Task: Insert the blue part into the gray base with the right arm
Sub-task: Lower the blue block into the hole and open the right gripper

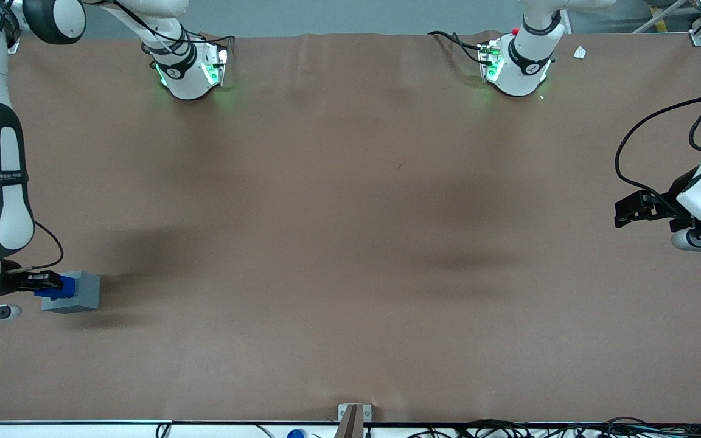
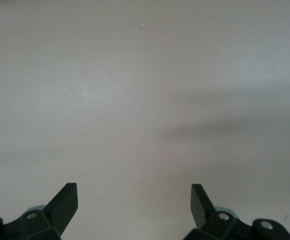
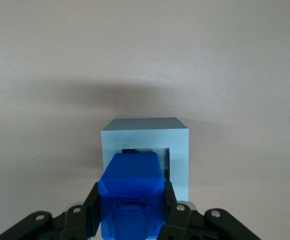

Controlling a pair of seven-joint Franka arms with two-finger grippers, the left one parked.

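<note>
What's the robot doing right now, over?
Gripper shut on blue part, at working arm's end of table. Part over gray base recess, not seated. Nothing in the way.

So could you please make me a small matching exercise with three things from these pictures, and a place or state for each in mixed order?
Things:
1. blue part
2. gray base
3. right arm's hand

Place or state:
A. stands on the brown table, at the working arm's end
B. shut on a small block, just above the base's recess
C. held between two black fingers, over the square recess

Pairs: 1-C, 2-A, 3-B
</note>
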